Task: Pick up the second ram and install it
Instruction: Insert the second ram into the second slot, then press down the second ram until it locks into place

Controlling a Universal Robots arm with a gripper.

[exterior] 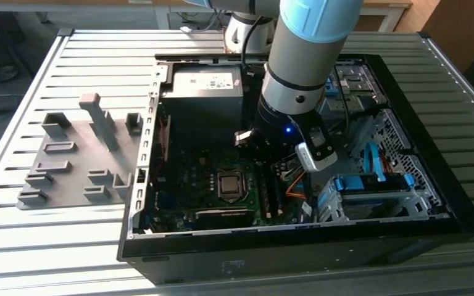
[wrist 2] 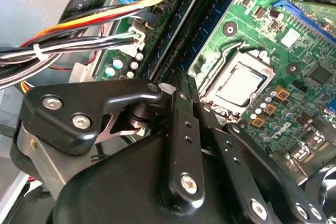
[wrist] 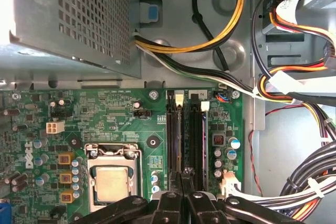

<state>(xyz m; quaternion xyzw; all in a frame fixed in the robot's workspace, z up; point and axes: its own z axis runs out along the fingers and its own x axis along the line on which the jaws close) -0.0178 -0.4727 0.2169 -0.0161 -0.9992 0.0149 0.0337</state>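
Gripper (wrist: 182,182) was down inside the open PC case (exterior: 434,234), fingers pinched together right over the memory slots (wrist: 185,135) beside the CPU socket (wrist: 111,174); the second ram (wrist: 173,132) seemed seated in a slot, can't tell for sure

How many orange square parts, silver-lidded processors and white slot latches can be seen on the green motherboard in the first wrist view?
Orange square parts: 3
Silver-lidded square processor: 1
White plastic slot latches: 2
Total: 6
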